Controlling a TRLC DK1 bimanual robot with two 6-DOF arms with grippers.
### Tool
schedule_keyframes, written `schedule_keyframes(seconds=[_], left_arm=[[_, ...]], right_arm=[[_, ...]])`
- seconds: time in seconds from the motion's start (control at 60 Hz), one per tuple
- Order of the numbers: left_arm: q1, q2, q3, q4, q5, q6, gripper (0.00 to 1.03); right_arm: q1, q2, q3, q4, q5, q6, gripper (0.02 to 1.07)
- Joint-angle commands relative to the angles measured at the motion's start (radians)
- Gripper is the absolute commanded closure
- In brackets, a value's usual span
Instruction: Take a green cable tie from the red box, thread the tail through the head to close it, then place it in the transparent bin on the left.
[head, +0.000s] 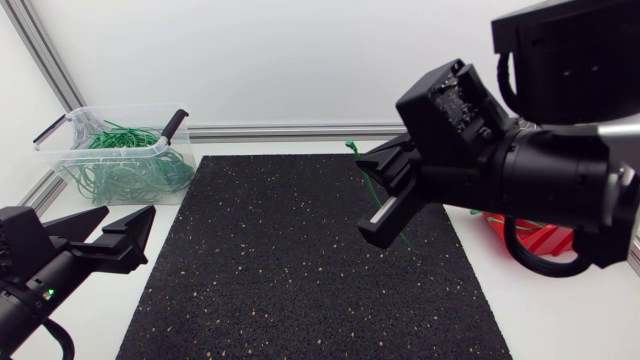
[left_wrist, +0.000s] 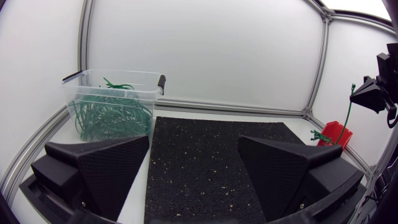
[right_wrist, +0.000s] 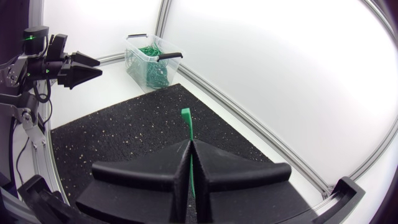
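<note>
My right gripper (head: 372, 190) hangs high over the black mat, shut on a green cable tie (right_wrist: 189, 163). The tie's end (right_wrist: 185, 114) sticks out ahead of the shut fingertips, and its thin length (head: 404, 240) trails below the gripper. It is an open strip, not a loop. The red box (head: 541, 240) lies at the right of the mat, partly hidden behind my right arm. At the far left stands the transparent bin (head: 120, 152), holding several green ties. My left gripper (head: 128, 212) is held well above the table at the near left, open and empty, well short of the bin (left_wrist: 112, 102).
A black speckled mat (head: 300, 270) covers the middle of the white table. The bin has black clip handles (head: 174, 124). An aluminium frame rail (head: 290, 130) runs along the back edge. From the left wrist view, my right gripper (left_wrist: 373, 93) and the red box (left_wrist: 336, 132) show far right.
</note>
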Motion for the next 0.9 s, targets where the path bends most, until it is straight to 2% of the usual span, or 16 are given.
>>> schedule_keyframes(seconds=[0.0,0.133,0.283,0.433,0.65,0.8,0.883], left_arm=[[-0.065,0.062,0.082,-0.015,-0.019,-0.045,0.03],[-0.201,0.156,0.157,-0.053,-0.081,-0.096,0.03],[-0.37,0.266,0.217,-0.052,-0.194,-0.139,0.03],[-0.52,0.376,0.269,-0.026,-0.3,-0.172,0.04],[-0.643,0.528,0.32,0.059,-0.392,-0.188,0.04],[-0.717,0.608,0.361,0.066,-0.446,-0.192,0.04],[-0.744,0.648,0.374,0.068,-0.449,-0.208,0.06]], right_arm=[[0.027,0.054,0.054,0.0,0.007,0.074,1.0],[0.06,0.123,0.097,0.004,0.006,0.098,1.0],[0.087,0.203,0.165,0.001,0.021,0.112,1.0],[0.093,0.266,0.212,0.012,-0.013,0.227,1.01],[0.086,0.315,0.26,0.015,-0.065,0.373,1.01],[0.081,0.333,0.286,0.012,-0.069,0.442,1.01],[0.069,0.349,0.31,-0.002,-0.069,0.451,1.01]])
